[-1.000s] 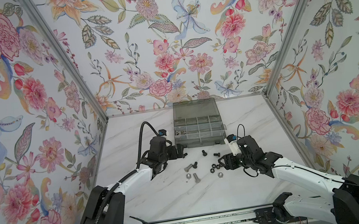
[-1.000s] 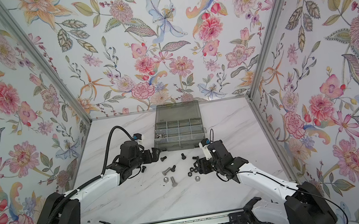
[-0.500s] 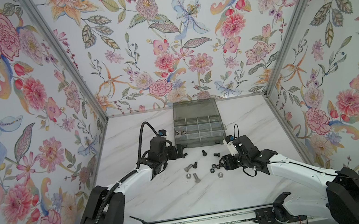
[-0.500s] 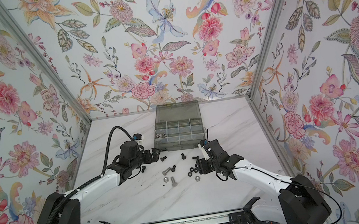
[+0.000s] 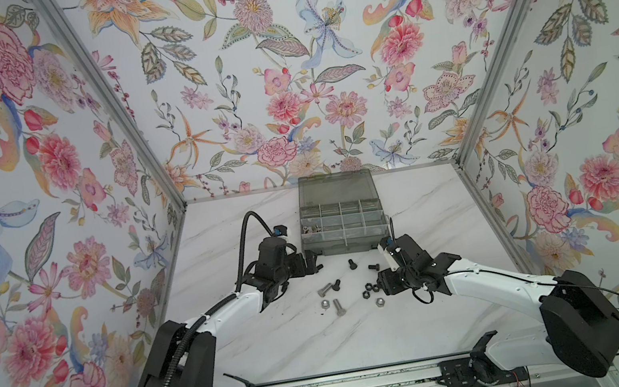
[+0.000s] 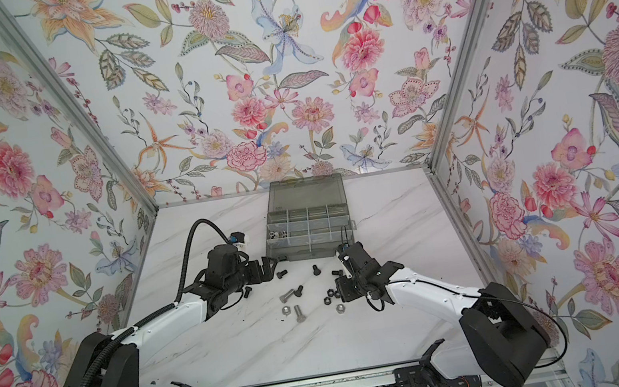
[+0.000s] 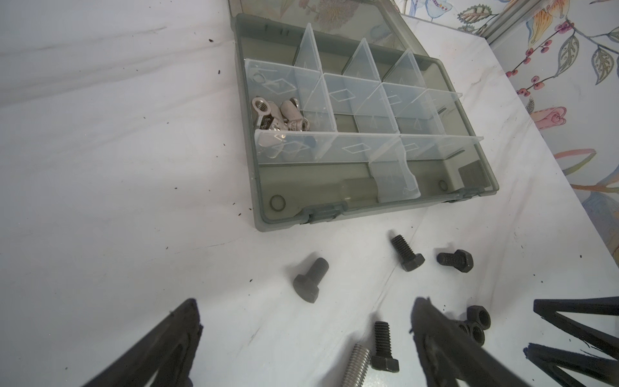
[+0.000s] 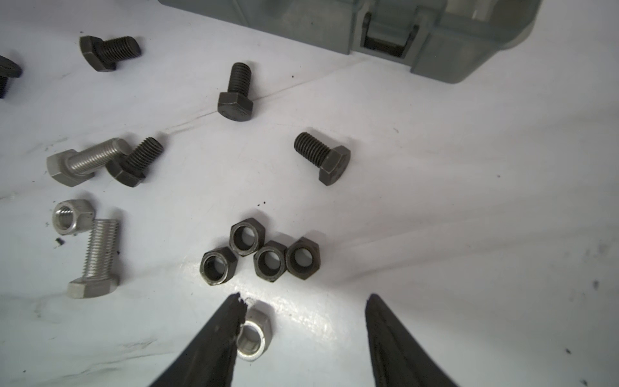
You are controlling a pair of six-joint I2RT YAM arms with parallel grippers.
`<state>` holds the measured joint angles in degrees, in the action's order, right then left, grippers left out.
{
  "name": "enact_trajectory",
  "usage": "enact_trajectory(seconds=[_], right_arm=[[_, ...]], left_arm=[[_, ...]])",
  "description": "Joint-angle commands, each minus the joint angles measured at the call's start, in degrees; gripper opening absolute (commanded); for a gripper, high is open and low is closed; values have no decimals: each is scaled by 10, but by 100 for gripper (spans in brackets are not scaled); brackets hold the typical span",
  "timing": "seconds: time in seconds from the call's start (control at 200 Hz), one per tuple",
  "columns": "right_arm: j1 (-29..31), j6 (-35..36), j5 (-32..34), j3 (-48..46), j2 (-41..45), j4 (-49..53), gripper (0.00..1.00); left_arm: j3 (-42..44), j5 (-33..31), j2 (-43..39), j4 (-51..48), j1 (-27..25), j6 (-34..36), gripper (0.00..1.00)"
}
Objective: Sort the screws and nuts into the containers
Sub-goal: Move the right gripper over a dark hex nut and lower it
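Now the right gripper (image 8: 304,298), jaws half open and empty, hovers above the worktop near a silver nut (image 8: 253,335); centring before closing would stop it skidding. The left wrist view, unlike the right, looks into the containers (image 7: 351,93), wing nuts (image 7: 291,112) in one cell; the left gripper (image 7: 307,301) gapes wide, empty.

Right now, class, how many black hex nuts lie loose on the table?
4 black hex nuts, clustered on the table ahead of the right gripper: one nearer the organizer box, three in a row behind it. More may hide under the arms.
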<state>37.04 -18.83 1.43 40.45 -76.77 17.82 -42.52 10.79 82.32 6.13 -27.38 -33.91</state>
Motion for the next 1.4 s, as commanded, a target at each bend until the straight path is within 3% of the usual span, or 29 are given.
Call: enact_trajectory(seconds=[0.0, 1.266, 1.396], right_arm=[[15, 7, 31, 15, -13, 32, 61], [35, 21, 70, 70, -142, 30, 62], [35, 24, 66, 76, -152, 29, 58]], left_arm=[[9, 11, 0, 6, 5, -6, 99], [25, 7, -18, 5, 10, -5, 99], [26, 7, -20, 5, 10, -6, 99]])
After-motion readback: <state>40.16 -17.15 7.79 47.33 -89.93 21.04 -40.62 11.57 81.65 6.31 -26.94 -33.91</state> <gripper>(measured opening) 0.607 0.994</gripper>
